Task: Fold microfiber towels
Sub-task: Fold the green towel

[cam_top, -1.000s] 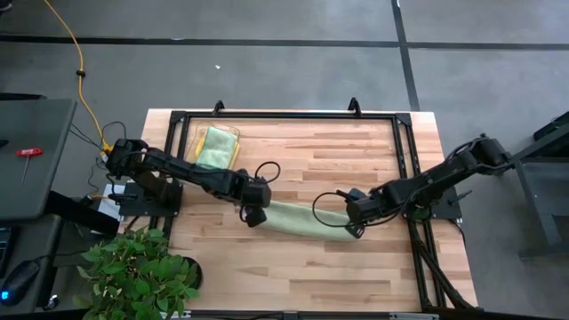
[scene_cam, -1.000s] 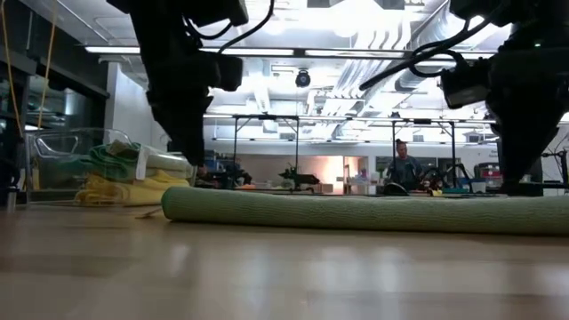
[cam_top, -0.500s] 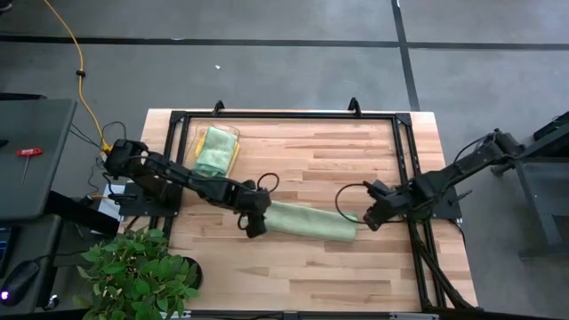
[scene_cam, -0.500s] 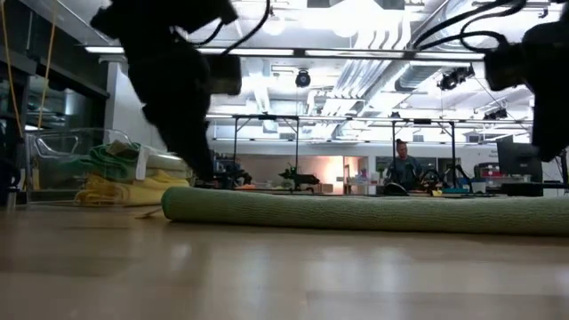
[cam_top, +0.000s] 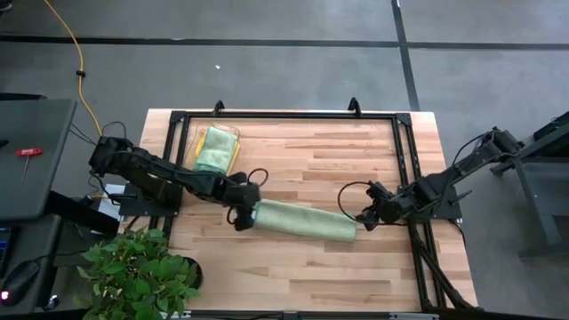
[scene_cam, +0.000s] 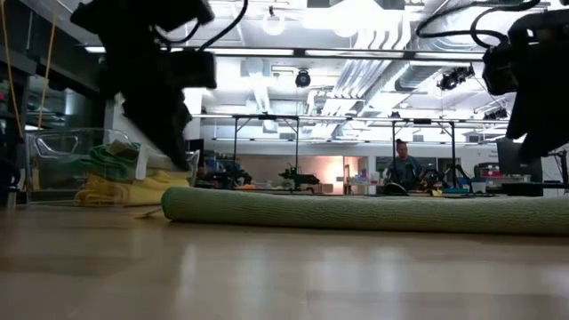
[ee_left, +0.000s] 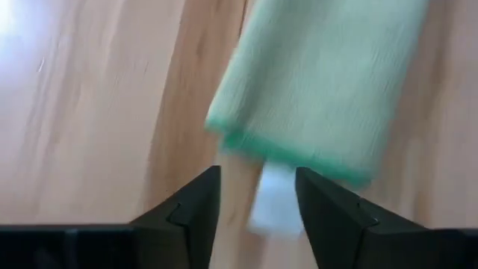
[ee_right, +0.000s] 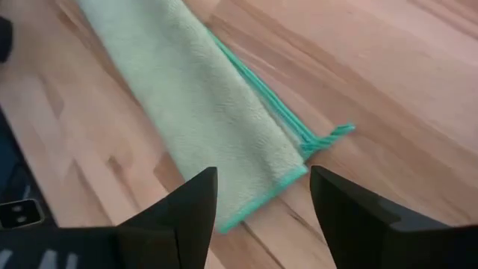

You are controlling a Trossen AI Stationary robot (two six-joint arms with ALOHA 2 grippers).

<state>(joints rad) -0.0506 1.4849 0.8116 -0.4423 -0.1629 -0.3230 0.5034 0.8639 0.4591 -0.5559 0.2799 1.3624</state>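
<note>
A pale sage green towel (cam_top: 307, 220) lies folded into a long narrow strip on the wooden table, running left to right; in the low view (scene_cam: 356, 213) it is a low flat roll. My left gripper (cam_top: 242, 218) is open just off the strip's left end (ee_left: 299, 149). My right gripper (cam_top: 363, 220) is open just off the strip's right end (ee_right: 261, 164). Neither touches the towel. More towels, yellow and green (cam_top: 216, 147), lie stacked in a clear bin at the far left.
The clear bin with stacked towels (scene_cam: 116, 173) stands at the table's far left. A black frame (cam_top: 404, 160) runs along the table's far and right sides. A leafy plant (cam_top: 133, 271) stands at the near left corner. Bare wood lies near and far of the strip.
Both grippers have drawn back off the towel's ends, the left toward the table's left edge, the right toward its right edge. The towel stays on the table and now lies as a straight flat strip.
</note>
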